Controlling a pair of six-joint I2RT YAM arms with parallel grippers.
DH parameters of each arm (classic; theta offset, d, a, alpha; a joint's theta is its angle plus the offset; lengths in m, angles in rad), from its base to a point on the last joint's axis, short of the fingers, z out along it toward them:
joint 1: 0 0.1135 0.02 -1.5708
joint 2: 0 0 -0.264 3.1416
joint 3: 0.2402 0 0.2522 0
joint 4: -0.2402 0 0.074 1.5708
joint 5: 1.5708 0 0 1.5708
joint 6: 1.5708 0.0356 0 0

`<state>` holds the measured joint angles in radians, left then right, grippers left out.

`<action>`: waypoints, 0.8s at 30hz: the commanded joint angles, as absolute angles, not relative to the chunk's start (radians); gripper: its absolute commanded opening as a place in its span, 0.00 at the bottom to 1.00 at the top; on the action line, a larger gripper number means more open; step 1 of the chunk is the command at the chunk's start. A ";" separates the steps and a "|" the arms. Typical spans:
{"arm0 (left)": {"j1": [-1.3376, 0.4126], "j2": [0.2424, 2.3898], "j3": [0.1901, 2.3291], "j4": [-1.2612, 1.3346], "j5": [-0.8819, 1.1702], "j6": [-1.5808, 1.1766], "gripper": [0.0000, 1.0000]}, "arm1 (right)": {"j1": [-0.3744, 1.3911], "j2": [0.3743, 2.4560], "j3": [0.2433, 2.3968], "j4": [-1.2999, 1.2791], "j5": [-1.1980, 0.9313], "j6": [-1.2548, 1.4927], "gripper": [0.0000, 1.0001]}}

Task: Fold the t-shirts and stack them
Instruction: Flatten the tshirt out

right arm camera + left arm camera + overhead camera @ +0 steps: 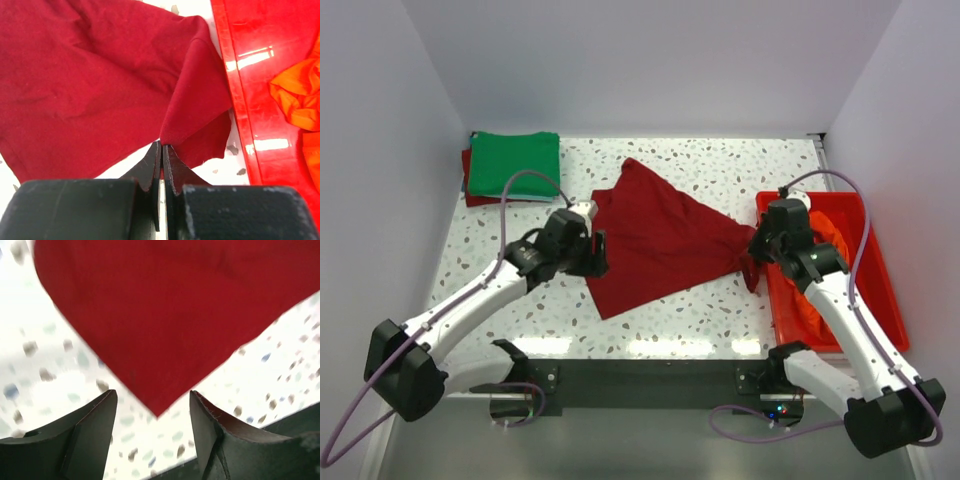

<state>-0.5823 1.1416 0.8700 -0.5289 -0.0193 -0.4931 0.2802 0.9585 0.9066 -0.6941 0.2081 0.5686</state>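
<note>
though my right gripper [162, 146] is clamped on the dark red t-shirt [660, 245], my left gripper [152, 396], fingers apart, has its near corner dead ahead.

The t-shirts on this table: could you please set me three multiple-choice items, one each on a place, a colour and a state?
1. Where on the table does the folded green t-shirt lie? A far-left corner; B near-right corner; C centre.
2. What colour is the cloth in the red tub? A blue; B orange; C green.
3. The right gripper is: A wide open; B shut on the dark red t-shirt; C shut empty.
Answers: A, it lies far left in the top view; B, orange cloth lies bunched inside; B, its wrist view shows cloth pinched.
</note>
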 commanded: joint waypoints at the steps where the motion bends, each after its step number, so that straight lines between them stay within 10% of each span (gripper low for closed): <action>1: -0.653 1.111 0.801 -0.672 -0.061 -0.676 0.64 | 0.278 0.982 0.902 -0.624 0.178 0.587 0.00; 24: -0.775 1.331 0.724 -0.589 0.017 -0.744 0.47 | 0.278 0.956 0.838 -0.624 0.143 0.606 0.00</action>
<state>-0.7677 1.3186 0.7044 -0.6117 0.0151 -0.7231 0.2802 0.9752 0.8482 -0.6491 0.1387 0.5850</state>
